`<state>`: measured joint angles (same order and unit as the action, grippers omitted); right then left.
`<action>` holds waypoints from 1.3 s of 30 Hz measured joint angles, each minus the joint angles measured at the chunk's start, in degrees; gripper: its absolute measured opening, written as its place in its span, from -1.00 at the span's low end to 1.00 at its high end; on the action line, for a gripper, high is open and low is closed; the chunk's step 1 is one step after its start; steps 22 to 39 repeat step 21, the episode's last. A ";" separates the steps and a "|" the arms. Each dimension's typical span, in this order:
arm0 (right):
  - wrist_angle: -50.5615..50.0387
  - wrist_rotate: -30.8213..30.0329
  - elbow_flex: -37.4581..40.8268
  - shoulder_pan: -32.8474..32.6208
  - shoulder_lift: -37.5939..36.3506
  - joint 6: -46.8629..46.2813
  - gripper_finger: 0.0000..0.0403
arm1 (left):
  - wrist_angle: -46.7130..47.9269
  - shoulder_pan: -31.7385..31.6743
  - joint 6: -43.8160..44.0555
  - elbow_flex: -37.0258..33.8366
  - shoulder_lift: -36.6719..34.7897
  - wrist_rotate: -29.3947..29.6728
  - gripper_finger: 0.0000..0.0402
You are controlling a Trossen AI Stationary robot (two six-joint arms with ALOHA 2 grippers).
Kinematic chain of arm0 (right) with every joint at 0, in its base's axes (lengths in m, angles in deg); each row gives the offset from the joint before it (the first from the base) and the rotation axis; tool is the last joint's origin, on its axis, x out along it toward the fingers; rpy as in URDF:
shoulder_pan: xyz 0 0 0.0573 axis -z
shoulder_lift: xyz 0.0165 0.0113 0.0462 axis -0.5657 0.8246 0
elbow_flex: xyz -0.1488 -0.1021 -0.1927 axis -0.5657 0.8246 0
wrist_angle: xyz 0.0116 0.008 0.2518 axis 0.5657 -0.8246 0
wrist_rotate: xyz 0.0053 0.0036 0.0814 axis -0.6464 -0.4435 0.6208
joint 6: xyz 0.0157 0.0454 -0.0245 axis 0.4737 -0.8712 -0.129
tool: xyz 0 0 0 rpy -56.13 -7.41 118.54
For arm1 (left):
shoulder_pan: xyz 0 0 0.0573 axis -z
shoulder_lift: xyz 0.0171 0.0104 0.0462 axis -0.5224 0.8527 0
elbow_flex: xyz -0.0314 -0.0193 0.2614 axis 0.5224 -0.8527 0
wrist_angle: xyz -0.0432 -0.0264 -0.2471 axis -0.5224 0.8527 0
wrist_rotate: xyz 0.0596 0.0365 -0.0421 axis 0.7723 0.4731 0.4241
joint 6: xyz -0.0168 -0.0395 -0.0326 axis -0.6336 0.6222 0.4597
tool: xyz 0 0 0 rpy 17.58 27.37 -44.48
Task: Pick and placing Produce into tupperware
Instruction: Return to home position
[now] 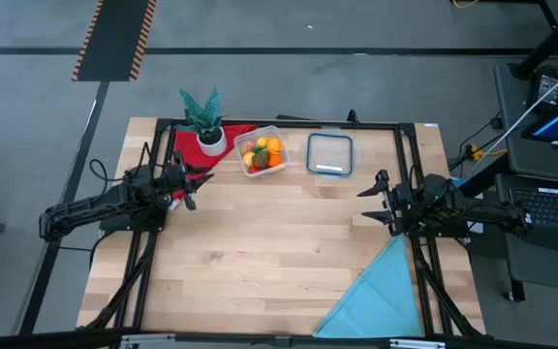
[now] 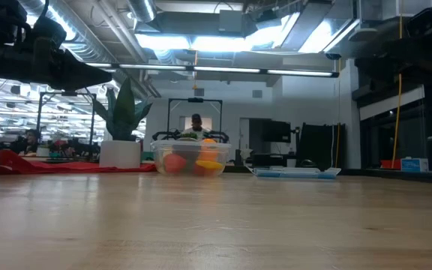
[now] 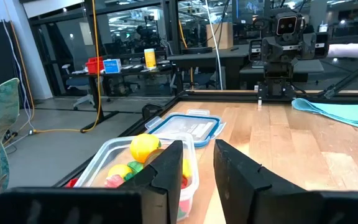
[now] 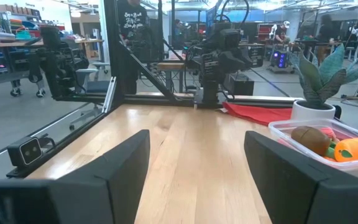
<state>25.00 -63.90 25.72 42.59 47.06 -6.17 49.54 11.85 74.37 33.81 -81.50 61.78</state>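
The clear tupperware [image 1: 263,152] stands near the table's far edge, filled with toy produce [image 1: 262,152] in red, orange, yellow, green and brown; it also shows in the low view [image 2: 192,159] and both wrist views [image 3: 143,163] [image 4: 328,146]. My left gripper [image 1: 188,183] hovers at the table's left side, left of the container, open with a narrow gap and holding nothing [image 3: 197,163]. My right gripper [image 1: 373,204] hovers at the right side, part open and holding nothing [image 4: 196,158].
A flat clear lid with a blue-grey rim [image 1: 329,155] lies right of the container. A potted plant in a white pot [image 1: 205,121] stands on a red cloth [image 1: 190,145] at far left. A light-blue cloth [image 1: 381,291] lies at the near right corner. Bare wood [image 1: 269,252] fills the middle.
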 joint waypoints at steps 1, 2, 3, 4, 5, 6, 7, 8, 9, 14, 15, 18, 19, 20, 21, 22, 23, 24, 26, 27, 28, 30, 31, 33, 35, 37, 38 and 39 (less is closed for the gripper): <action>0.00 0.00 0.00 0.00 0.00 0.05 0.31 | 0.00 0.00 0.00 0.00 0.00 0.00 -0.58; 0.00 0.00 0.00 0.00 0.00 0.09 0.31 | 0.00 0.00 0.00 0.00 0.00 0.00 -0.57; 0.00 -0.02 0.00 0.00 0.00 0.03 0.31 | 0.00 0.00 0.00 0.00 0.00 0.00 -0.56; 0.00 -0.02 0.00 0.00 0.00 -0.01 0.31 | 0.00 0.00 0.00 0.00 0.00 0.00 -0.55; 0.00 -0.02 0.00 0.00 0.00 0.00 0.31 | 0.00 0.00 0.00 0.00 0.00 -0.01 -0.54; 0.00 -0.02 0.00 0.00 0.00 0.06 0.31 | 0.00 0.00 0.00 0.00 0.00 0.00 -0.53; 0.00 -0.01 0.00 0.00 0.00 0.09 0.31 | 0.00 0.00 0.00 0.00 0.00 0.00 -0.53; 0.00 -0.01 0.00 0.00 0.00 0.04 0.31 | 0.00 0.00 0.00 0.00 0.00 0.00 -0.52; 0.00 -0.02 0.01 0.00 0.00 0.00 0.31 | 0.00 0.00 0.00 0.00 0.00 0.00 -0.51; 0.00 -0.02 0.02 0.00 0.00 -0.02 0.31 | 0.00 0.00 0.00 0.00 0.00 0.00 -0.47; 0.00 -0.02 0.02 0.00 0.00 0.00 0.31 | 0.00 0.00 0.00 0.00 0.00 0.00 -0.46; 0.00 -0.02 0.02 0.00 0.00 0.04 0.31 | 0.00 0.01 0.00 0.00 0.00 0.00 -0.44; 0.00 -0.02 0.02 0.00 0.00 -0.01 0.31 | 0.00 0.01 0.00 0.00 0.00 0.00 -0.43; 0.00 -0.02 0.02 0.00 0.00 -0.01 0.31 | 0.00 0.01 0.00 0.00 0.00 0.00 -0.43; 0.01 -0.02 0.02 0.00 0.00 0.05 0.31 | 0.00 0.00 0.00 0.00 0.00 0.00 -0.42; 0.01 -0.02 0.02 0.00 0.00 0.05 0.31 | 0.00 0.00 0.00 0.00 0.00 0.00 -0.42; 0.01 -0.02 0.02 0.00 0.00 0.05 0.31 | 0.00 0.00 0.00 0.00 0.00 0.00 -0.42; 0.01 -0.02 0.02 0.00 0.00 0.05 0.31 | 0.00 0.00 0.00 0.00 0.00 0.00 -0.42; 0.01 -0.02 0.02 0.00 0.00 0.05 0.31 | 0.00 0.00 0.00 0.00 0.00 0.00 -0.42; 0.01 -0.02 0.02 0.00 0.00 0.05 0.31 | 0.00 0.00 0.00 0.00 0.00 0.00 -0.42; 0.01 -0.02 0.02 0.00 0.00 0.05 0.31 | 0.00 0.00 0.00 0.00 0.00 0.00 -0.42; 0.01 -0.02 0.02 0.00 0.00 0.05 0.31 | 0.00 0.00 0.00 0.00 0.00 0.00 -0.42; 0.01 -0.02 0.02 0.00 0.00 0.05 0.31 | 0.00 0.00 0.00 0.00 0.00 0.00 -0.42; 0.01 -0.02 0.02 0.00 0.00 0.05 0.31 | 0.00 0.00 0.00 0.00 0.00 0.00 -0.42; 0.01 -0.02 0.02 0.00 0.00 0.05 0.31 | 0.00 0.00 0.00 0.00 0.00 0.00 -0.42; 0.01 -0.02 0.02 0.00 0.00 0.05 0.31 | 0.00 0.00 0.00 0.00 0.00 0.00 -0.42; 0.01 -0.02 0.02 0.00 0.00 0.05 0.31 | 0.00 0.00 0.00 0.00 0.00 0.00 -0.42; 0.01 -0.02 0.02 0.00 0.00 0.05 0.31 | 0.00 0.00 0.00 0.00 0.00 0.00 -0.42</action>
